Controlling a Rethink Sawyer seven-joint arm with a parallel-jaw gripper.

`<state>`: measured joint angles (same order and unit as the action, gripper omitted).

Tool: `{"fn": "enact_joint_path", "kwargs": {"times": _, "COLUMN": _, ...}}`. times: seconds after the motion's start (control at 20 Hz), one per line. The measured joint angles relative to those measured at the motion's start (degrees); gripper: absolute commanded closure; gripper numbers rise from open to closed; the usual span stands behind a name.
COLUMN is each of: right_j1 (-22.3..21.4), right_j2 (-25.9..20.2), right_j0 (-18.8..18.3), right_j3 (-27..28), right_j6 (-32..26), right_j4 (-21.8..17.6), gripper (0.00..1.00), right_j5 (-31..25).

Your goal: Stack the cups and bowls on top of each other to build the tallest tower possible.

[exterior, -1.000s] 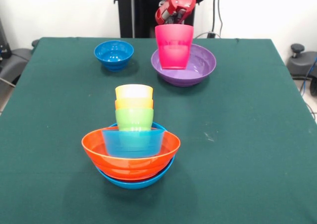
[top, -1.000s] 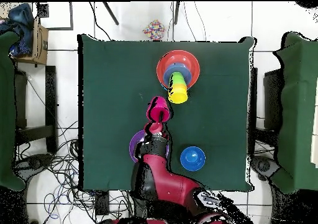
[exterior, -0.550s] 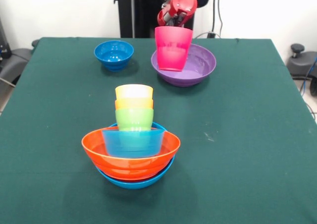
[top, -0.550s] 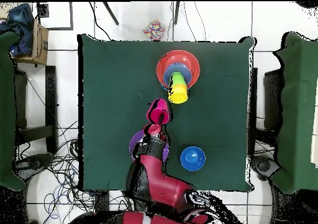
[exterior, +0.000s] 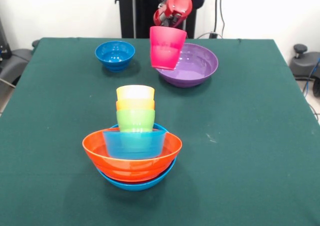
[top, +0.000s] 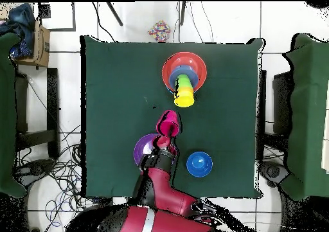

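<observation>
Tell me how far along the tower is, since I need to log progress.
Done: the tower has nested bowls at the base with green, orange and yellow cups on top. In hand: the gripper holds the pink cup lifted and tilted. Left: the purple bowl and dark-blue bowl stand apart.

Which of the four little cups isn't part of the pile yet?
The pink cup. It hangs tilted in the gripper above the table, while the yellow, orange and green cups sit nested in the tower.
</observation>
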<state>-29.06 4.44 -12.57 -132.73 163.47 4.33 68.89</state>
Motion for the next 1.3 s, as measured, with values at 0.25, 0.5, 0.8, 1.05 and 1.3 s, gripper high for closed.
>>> {"fn": "enact_joint_path", "kwargs": {"times": 0.25, "right_j1": 0.0, "right_j2": 1.4, "right_j0": -0.6, "right_j3": -0.8, "right_j6": 0.0, "right_j4": 0.0, "gripper": 1.00, "right_j5": 0.2}}
{"fn": "enact_joint_path", "kwargs": {"times": 0.5, "right_j1": 0.0, "right_j2": 2.6, "right_j0": -1.9, "right_j3": -0.8, "right_j6": 0.0, "right_j4": -1.1, "gripper": 1.00, "right_j5": 0.2}}
{"fn": "enact_joint_path", "kwargs": {"times": 0.8, "right_j1": 0.0, "right_j2": 3.1, "right_j0": -5.8, "right_j3": -0.8, "right_j6": 0.0, "right_j4": -5.8, "gripper": 1.00, "right_j5": 0.2}}
{"fn": "enact_joint_path", "kwargs": {"times": 1.05, "right_j1": 0.0, "right_j2": 3.1, "right_j0": -10.1, "right_j3": -0.8, "right_j6": 0.0, "right_j4": -10.3, "gripper": 1.00, "right_j5": 0.2}}
{"fn": "enact_joint_path", "kwargs": {"times": 1.3, "right_j1": 0.3, "right_j2": 3.1, "right_j0": -11.9, "right_j3": -0.7, "right_j6": 0.0, "right_j4": -11.1, "gripper": 1.00, "right_j5": 0.2}}
